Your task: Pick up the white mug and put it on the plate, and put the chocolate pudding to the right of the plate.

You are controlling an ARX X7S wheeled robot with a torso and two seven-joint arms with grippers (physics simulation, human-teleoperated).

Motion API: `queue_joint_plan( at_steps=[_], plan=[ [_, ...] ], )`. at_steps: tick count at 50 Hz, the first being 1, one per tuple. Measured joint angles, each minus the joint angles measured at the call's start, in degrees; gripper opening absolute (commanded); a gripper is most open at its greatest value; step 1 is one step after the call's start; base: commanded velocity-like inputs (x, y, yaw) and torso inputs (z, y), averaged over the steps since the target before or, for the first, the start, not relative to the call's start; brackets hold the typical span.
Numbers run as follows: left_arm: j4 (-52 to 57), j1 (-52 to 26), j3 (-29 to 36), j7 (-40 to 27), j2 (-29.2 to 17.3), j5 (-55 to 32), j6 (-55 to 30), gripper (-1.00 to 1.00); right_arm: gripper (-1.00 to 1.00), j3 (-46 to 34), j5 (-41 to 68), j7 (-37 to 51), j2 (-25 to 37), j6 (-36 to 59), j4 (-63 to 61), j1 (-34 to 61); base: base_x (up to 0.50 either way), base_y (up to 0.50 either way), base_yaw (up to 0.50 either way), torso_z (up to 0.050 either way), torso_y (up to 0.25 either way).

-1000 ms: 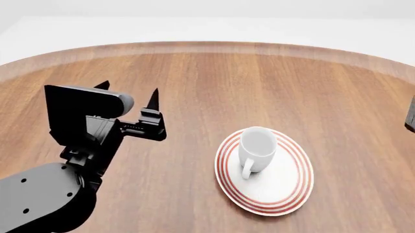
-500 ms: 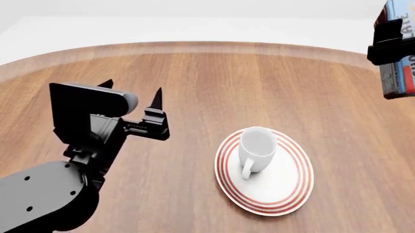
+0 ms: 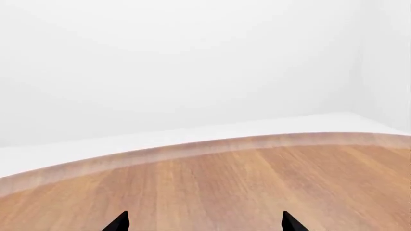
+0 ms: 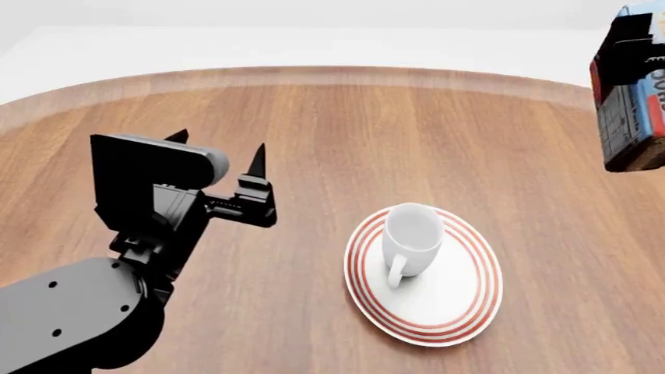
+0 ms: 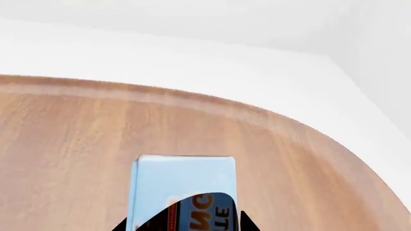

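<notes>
Two grippers in my feeds: L gripper [image 4: 216,158] hangs over the table [image 4: 311,117] at approx 9 o'clock of the plate [image 4: 457,308], fingers spread wide w/ nothing between them. White mug [image 4: 413,238] stands upright on the plate, handle toward me. R gripper [image 5: 183,226] is clamped on the chocolate pudding [image 4: 631,101], held aloft at approx 2 o'clock from the plate, well apart from it.

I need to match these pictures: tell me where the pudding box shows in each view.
Head view: pudding box at the far right edge, held up above the table, right of the plate.
Right wrist view: pudding box at bottom centre, between the right gripper's fingertips.
Left wrist view: not in it.
Shared landmark: the table's curved far edge.
</notes>
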Motion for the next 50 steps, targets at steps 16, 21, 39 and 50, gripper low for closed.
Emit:
queue_joint_plan(
  at_steps=[16, 21, 39, 50],
  plan=[
    [-0.41, 0.49, 0.10, 0.39, 0.40, 0.34, 0.05, 1.00, -1.00, 3.11, 3.13, 1.35, -2.83, 3.02, 9.66, -2.69, 0.00, 0.00, 0.00, 0.000, 0.000],
    [-0.52, 0.66, 0.10, 0.49, 0.45, 0.41, 0.09, 1.00, -1.00, 0.50, 2.28, 0.36, -2.78, 4.94, 10.01, -2.92, 0.00, 0.00, 0.00, 0.000, 0.000],
    [-0.69, 1.40, 0.05, 0.73, 0.30, 0.64, 0.42, 1.00, -1.00, -5.53, 0.99, -1.15, -0.66, 9.29, 8.60, -4.53, 0.00, 0.00, 0.00, 0.000, 0.000],
    [-0.83, 1.82, -0.08, 0.87, 0.17, 0.79, 0.72, 1.00, -1.00, -7.09, 1.88, -1.33, 1.23, 10.23, 6.80, -6.78, 0.00, 0.00, 0.00, 0.000, 0.000]
  ],
)
